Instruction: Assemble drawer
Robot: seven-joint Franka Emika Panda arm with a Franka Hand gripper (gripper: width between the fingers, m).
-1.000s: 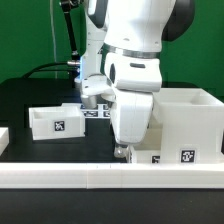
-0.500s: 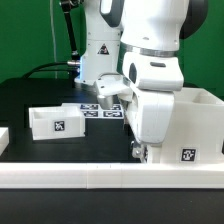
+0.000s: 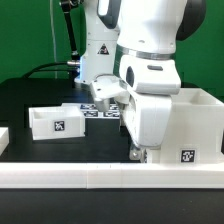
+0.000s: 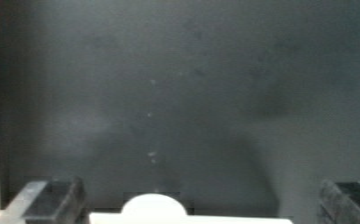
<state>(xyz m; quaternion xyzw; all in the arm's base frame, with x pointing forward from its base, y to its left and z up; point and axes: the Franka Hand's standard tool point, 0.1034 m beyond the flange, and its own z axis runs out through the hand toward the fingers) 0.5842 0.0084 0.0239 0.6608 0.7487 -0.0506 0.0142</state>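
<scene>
A large white open box (image 3: 196, 122) with marker tags stands at the exterior view's right. A smaller white drawer box (image 3: 56, 120) with a tag lies at the left. My gripper (image 3: 140, 152) hangs low just in front of the large box's left corner, close to the white front rail. In the wrist view the gripper (image 4: 198, 203) is open, with its dark fingertips (image 4: 45, 200) far apart over the dark table. A white piece with a rounded bump (image 4: 154, 206) shows at the frame edge between them; nothing is clamped.
The marker board (image 3: 100, 111) lies flat behind the small box. A white rail (image 3: 100, 176) runs along the table's front edge. A white part's end (image 3: 3, 137) shows at the far left. The arm's body hides the table's middle.
The arm has swung toward the exterior view's right, from the middle to the large box's left corner. In the last half second it barely moved.
</scene>
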